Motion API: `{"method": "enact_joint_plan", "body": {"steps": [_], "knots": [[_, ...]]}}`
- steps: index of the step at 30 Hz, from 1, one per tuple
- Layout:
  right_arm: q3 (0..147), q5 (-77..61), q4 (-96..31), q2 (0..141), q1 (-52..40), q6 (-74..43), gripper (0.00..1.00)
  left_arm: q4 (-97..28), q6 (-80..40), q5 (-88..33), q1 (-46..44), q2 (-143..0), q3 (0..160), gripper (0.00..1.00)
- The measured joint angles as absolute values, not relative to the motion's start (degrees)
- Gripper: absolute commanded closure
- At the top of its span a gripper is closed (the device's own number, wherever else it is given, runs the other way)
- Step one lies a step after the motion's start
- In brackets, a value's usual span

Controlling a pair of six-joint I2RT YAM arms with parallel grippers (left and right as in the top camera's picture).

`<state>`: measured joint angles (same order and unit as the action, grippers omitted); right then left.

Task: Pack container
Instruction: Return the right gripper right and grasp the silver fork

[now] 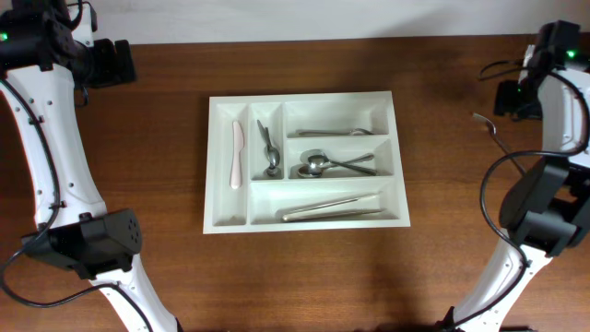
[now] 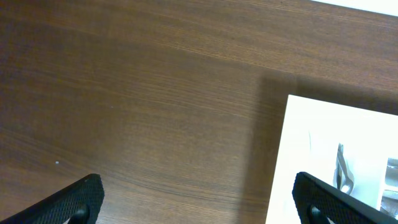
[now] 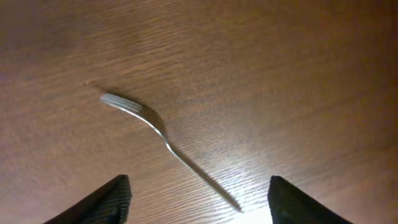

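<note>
You are holding the right gripper (image 3: 199, 208) spread wide over the fork (image 3: 171, 149), the one utensil lying loose on the table (image 3: 280, 74), probably lining up a pick. The left gripper (image 2: 199, 208) is gaping too, empty, hanging off the 10 o'clock corner of the container (image 1: 300, 96), likely to keep clear. Only the overhead is showing the whole container sitting mid-table, with the fork out at its 3 o'clock; only the right wrist is showing the tines clearly

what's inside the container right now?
Container: white knife in the leftmost slot, spoon beside it, a metal utensil top, crossed spoons middle, two metal utensils bottom. Anything beneath the crossed spoons is hidden.
</note>
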<state>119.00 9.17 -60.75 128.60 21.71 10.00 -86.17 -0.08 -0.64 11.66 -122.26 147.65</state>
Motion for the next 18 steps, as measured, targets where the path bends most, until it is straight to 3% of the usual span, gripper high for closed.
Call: {"method": "enact_joint_plan", "body": {"steps": [10, 13, 14, 15, 18], "knots": [[118.91, 3.01, -60.58, 137.03, 22.52, 21.82, 0.38, -86.17, -0.08, -0.64, 11.66, -122.26, 147.65, 0.01], [118.78, 2.81, -60.49, 138.65, 22.50, 23.00, 0.62, -86.19, -0.08, -0.64, 11.66, -122.26, 147.65, 0.01], [118.78, 2.70, -60.31, 138.74, 22.52, 22.85, 0.80, -86.17, -0.08, -0.64, 11.66, -122.26, 147.65, 0.01], [118.78, 2.68, -60.20, 138.78, 22.52, 22.87, 0.89, -86.19, -0.08, -0.64, 11.66, -122.26, 147.65, 0.01], [118.78, 2.61, -59.81, 139.00, 22.52, 22.22, 0.96, -86.19, -0.08, -0.64, 11.66, -122.26, 147.65, 0.01]]}}
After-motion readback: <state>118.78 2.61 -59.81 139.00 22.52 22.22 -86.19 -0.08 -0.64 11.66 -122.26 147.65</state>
